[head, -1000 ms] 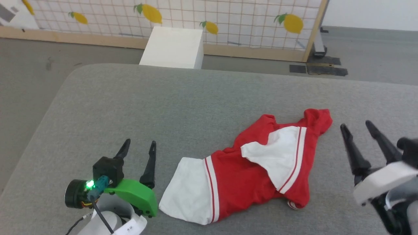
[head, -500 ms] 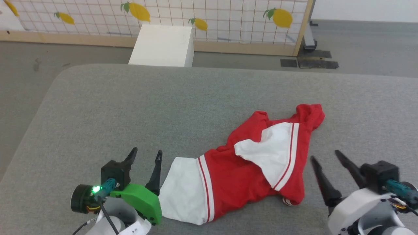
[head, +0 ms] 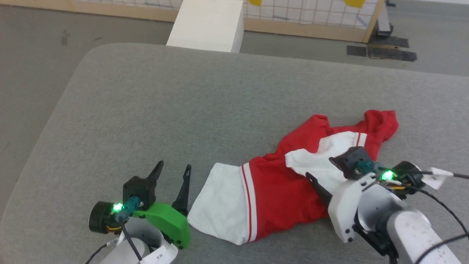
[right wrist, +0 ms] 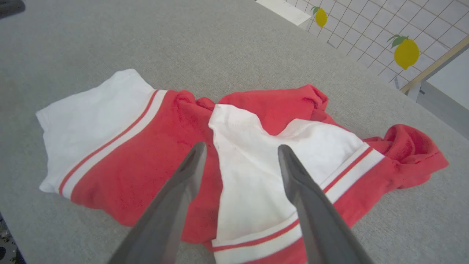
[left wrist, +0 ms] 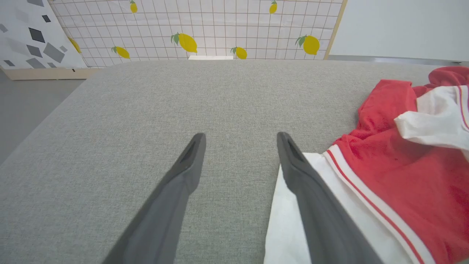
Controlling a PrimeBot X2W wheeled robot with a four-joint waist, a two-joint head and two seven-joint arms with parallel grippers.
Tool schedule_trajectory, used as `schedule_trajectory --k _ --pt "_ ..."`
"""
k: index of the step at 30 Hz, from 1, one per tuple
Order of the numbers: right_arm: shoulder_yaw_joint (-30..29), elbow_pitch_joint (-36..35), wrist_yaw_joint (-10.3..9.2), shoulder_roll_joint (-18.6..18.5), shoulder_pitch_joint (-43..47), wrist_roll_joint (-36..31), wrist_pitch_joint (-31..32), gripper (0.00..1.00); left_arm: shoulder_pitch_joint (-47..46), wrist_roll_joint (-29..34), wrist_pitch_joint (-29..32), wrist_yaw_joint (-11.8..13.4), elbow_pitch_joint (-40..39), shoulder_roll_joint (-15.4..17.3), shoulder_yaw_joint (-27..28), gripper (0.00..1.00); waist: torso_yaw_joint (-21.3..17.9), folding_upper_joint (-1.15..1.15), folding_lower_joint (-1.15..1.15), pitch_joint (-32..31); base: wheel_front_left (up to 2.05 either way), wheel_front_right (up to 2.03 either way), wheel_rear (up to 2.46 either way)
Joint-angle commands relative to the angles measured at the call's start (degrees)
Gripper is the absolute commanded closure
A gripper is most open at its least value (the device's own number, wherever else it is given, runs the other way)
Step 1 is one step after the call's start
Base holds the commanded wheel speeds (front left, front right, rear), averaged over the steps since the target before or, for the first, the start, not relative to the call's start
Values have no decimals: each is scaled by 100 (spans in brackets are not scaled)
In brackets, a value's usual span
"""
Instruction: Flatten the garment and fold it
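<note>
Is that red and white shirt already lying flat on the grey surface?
No, the shirt lies crumpled, one white sleeve flopped over its red middle and the far end bunched up.

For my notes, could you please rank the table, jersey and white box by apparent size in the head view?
Largest to smallest: table, jersey, white box; the box is farther away and cropped.

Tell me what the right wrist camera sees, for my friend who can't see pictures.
A crumpled red and white jersey lies on a gray padded surface. The open right gripper points at it, with a folded-over white sleeve showing between its tips. A lemon-patterned screen stands behind.
</note>
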Motion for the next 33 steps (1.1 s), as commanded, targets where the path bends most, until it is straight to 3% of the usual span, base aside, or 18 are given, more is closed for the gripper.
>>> schedule_trajectory --k 1,13,14,15,16,27,33 --pt "52 136 -8 -10 -149 -54 102 0 -124 53 -43 -18 9 -49 1 0 169 0 0 138 0 0 0" --pt "140 1087 -8 10 -596 -465 541 0 -339 81 -182 -53 185 -275 -85 0 540 0 0 431 0 0 0" --pt "115 1117 -8 18 -604 -485 539 29 -350 80 -200 -55 209 -289 -86 0 558 0 0 448 0 0 0" --pt "90 1132 -8 26 -608 -498 528 76 -355 79 -213 -56 225 -297 -86 0 567 0 0 455 0 0 0" --pt "49 1136 -8 47 -608 -505 489 100 -356 76 -228 -59 246 -304 -88 0 577 0 0 461 0 0 0" --pt "-540 614 -8 332 -343 -287 127 100 -232 -6 -210 -49 365 -244 -100 0 259 0 0 87 0 0 0" --pt "-1804 31 -8 714 108 134 214 100 -127 -72 -141 -32 291 -132 -80 0 -141 0 0 -162 0 0 0"
